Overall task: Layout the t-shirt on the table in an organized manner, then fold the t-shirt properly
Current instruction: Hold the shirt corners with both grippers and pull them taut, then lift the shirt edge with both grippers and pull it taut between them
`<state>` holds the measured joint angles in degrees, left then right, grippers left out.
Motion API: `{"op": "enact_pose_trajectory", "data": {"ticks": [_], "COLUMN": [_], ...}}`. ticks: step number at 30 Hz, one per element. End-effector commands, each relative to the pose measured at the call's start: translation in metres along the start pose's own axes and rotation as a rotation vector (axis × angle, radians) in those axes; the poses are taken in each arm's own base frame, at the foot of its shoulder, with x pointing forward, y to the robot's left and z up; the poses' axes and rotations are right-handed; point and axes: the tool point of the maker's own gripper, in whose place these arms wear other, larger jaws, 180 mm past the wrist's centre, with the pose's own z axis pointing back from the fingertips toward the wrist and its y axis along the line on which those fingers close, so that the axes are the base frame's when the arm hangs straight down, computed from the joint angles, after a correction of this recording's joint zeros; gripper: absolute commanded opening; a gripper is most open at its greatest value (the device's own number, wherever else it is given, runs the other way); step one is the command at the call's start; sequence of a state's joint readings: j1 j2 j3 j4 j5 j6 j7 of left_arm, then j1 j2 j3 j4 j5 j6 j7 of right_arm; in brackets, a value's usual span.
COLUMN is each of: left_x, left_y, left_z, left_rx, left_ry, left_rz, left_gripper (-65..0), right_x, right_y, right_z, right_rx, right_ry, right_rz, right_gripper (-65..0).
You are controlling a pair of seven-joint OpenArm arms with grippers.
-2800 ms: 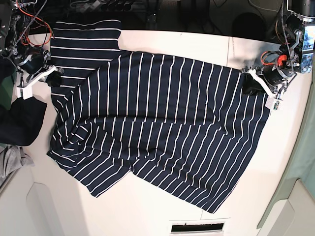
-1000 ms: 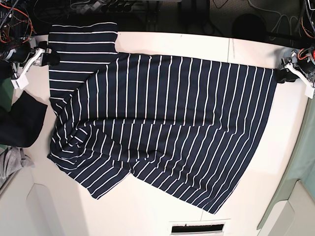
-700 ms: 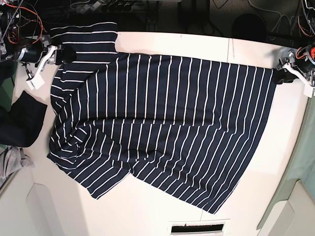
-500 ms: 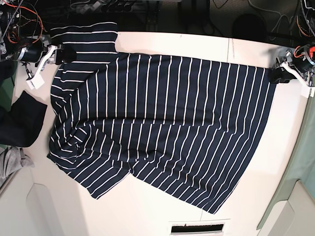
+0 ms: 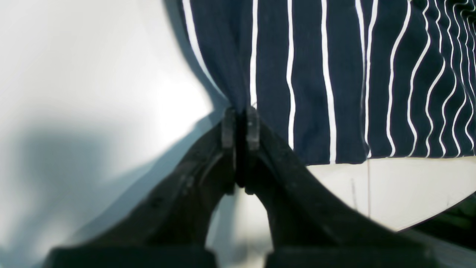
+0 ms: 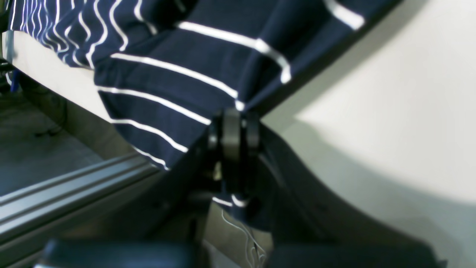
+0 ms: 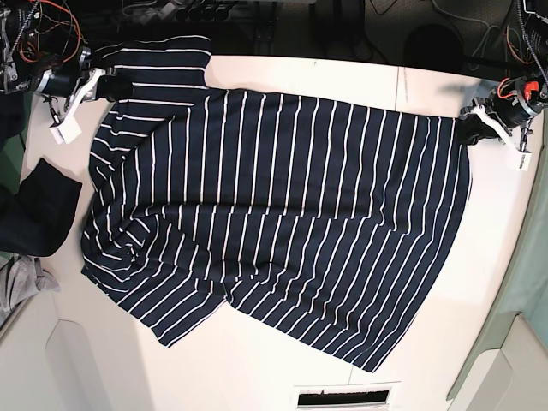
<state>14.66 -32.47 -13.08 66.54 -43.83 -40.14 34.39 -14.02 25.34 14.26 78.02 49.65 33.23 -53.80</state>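
1. Lying spread across the middle of the table (image 7: 257, 377), the t-shirt (image 7: 282, 214) is rumpled toward the table's left edge.
2. One far corner is pinched by the left pincer (image 5: 240, 123).
3. The other is pinched by the right pincer (image 6: 233, 124).

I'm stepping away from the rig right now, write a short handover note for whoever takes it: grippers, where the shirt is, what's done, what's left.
Left gripper: shut on the t-shirt, pinching its far corner on the base view's right.
Right gripper: shut on the t-shirt's sleeve edge at the far corner on the base view's left.
The t-shirt lies spread across the table, but skewed, with bunching at its near-left side.
Done: both corners gripped.
Left: straighten and smooth it, then fold.
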Motion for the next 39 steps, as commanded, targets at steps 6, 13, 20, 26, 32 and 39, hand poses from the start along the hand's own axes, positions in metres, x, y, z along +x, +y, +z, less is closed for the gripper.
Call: {"op": "enact_pose_trajectory", "data": {"ticks": [6,13,20,26,32,39], "left_x": [0.008,0.007,0.028,0.046,0.051,0.081], "left_y": [0.008,-0.036,-0.018,-0.012,-0.014,-0.008], "left_z": [0.041,0.056,0.079,0.097,0.097,0.096], "left_rx": [0.034,-0.044,0.021,0.006,0.003,0.058], "left_ry": [0.002,-0.007,-0.076,-0.142,-0.178,-0.284], "left_rz": [-0.087,-0.195,-0.183,-0.096,-0.091,-0.169], "left_gripper": [-65.0,-65.0,-65.0,-65.0,-65.0,-65.0], "right_x": [0.007,0.01,0.008,0.012,0.034,0.08], "right_y": [-0.019,-0.014,-0.001,0.003,0.001,-0.002], "right_z": [0.038,0.052,0.079,0.11,0.12,0.123], "right_rx": [-0.061,-0.082,-0.123,-0.179,-0.209,-0.232], "right_ry": [-0.095,-0.121,-0.145,-0.209,-0.302,-0.41], "right_rz": [-0.025,0.014,0.092,0.119,0.142,0.187], "right_gripper": [-65.0,-65.0,-65.0,-65.0,-65.0,-65.0]}}
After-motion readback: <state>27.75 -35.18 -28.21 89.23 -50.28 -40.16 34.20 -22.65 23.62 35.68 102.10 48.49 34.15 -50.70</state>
